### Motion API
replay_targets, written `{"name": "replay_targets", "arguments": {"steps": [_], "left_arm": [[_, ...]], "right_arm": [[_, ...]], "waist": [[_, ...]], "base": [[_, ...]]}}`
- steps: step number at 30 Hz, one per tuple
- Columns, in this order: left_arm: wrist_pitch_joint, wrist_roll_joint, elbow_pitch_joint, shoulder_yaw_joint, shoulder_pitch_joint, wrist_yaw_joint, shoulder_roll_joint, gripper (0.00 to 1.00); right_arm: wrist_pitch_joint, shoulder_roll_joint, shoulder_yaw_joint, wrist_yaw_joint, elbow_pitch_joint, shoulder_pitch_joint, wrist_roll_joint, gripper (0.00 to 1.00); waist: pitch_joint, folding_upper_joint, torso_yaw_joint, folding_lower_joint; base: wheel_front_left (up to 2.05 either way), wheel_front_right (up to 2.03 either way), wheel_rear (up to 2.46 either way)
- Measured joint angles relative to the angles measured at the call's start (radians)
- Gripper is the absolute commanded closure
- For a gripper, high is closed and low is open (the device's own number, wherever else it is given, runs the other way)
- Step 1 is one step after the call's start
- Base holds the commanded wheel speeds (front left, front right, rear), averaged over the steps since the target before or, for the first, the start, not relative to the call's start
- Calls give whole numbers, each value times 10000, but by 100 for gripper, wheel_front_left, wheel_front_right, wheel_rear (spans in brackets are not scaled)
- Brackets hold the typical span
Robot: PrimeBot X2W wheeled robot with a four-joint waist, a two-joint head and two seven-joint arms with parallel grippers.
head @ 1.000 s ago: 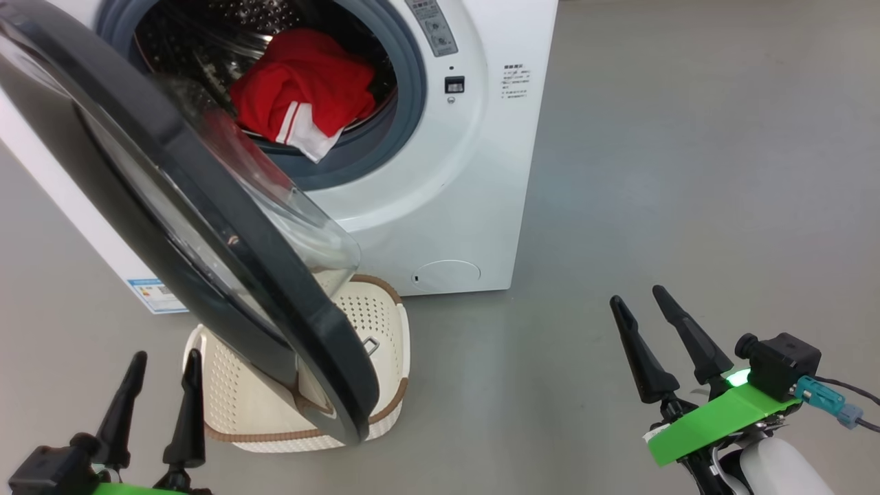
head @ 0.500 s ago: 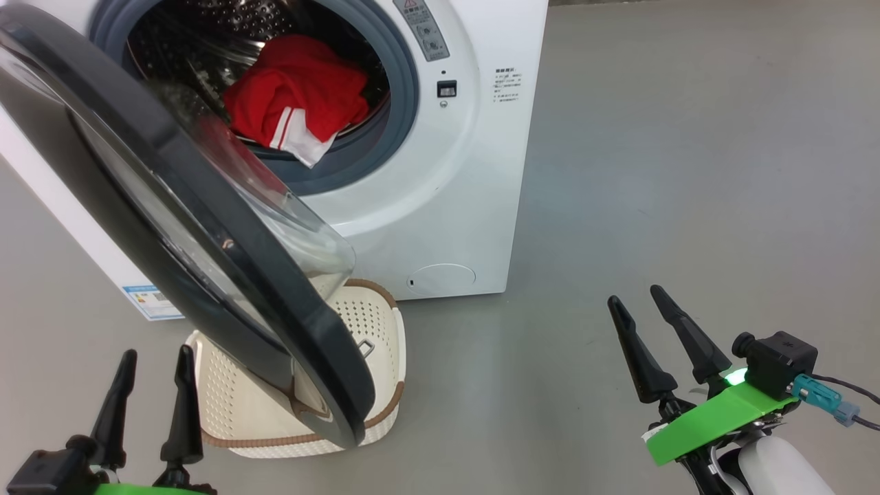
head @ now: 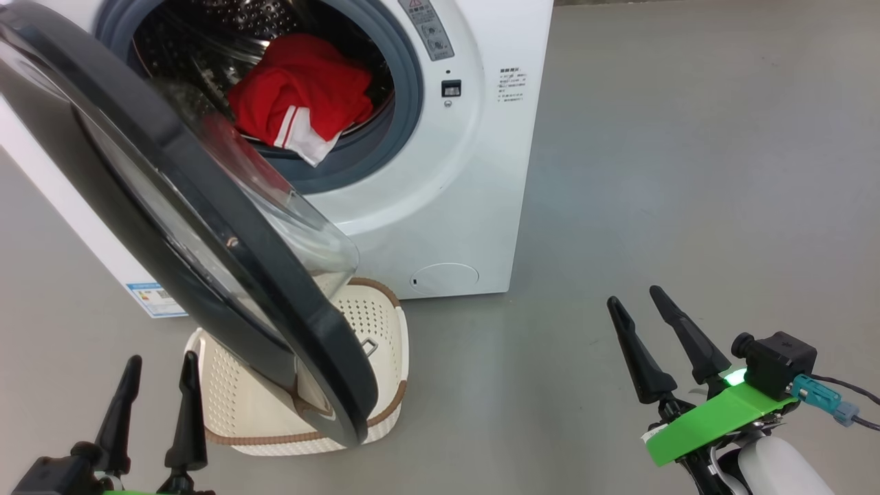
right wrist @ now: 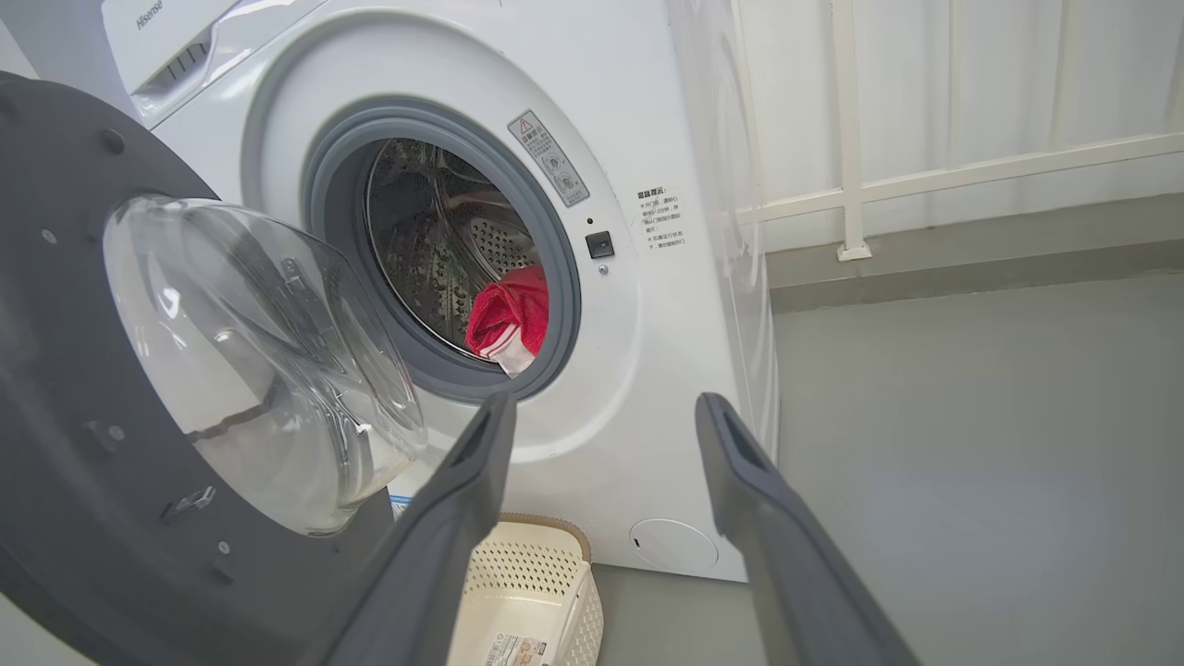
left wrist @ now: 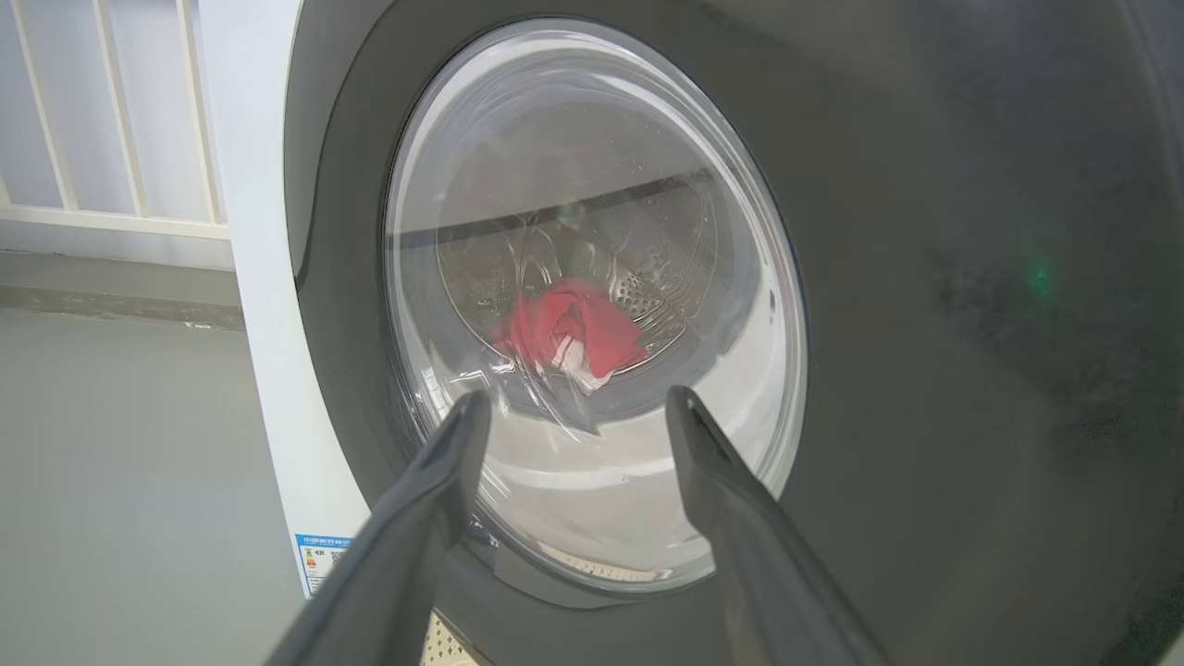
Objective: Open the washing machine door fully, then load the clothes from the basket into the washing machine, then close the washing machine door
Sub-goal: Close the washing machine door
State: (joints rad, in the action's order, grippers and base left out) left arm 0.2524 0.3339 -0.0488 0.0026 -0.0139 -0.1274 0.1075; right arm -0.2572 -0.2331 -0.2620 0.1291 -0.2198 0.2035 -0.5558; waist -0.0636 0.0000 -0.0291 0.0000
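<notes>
The washing machine [head: 440, 206] stood on the grey floor [head: 687, 172], its front turned towards the robot. The washing machine door [head: 206, 227] hung partly open, swung out from its hinge on the robot's left, with the glass bowl facing the drum. The clothes [head: 302, 96] lay bunched at the mouth of the steel drum, and a white-striped corner drooped onto the grey gasket [head: 405, 89]. The basket [head: 371, 323] sat on the floor against the foot of the machine, below the door's lower rim, which hid part of it. The left gripper [head: 163, 357] hovered low on the robot's left, just outside the door, jaws spread wide with nothing between them. In the left wrist view its fingers [left wrist: 435, 481] pointed at the door's outer glass without touching it. The right gripper [head: 633, 295] hung over bare floor to the right of the machine, well apart from it, also wide open and empty.
</notes>
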Motion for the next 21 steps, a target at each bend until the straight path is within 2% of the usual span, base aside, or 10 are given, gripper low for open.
{"name": "replay_targets", "arguments": {"steps": [19, 21], "left_arm": [[2, -63, 127, 0, -9, 0, -90, 0], [2, -63, 128, -4, -9, 0, -102, 0]], "right_arm": [[2, -8, 21, 0, 17, 0, 0, 0], [0, -36, 25, 0, 33, 0, 0, 19]], "waist": [[-74, 0, 56, 0], [-74, 0, 90, 0]], "base": [[0, 0, 0], [0, 0, 0]]}}
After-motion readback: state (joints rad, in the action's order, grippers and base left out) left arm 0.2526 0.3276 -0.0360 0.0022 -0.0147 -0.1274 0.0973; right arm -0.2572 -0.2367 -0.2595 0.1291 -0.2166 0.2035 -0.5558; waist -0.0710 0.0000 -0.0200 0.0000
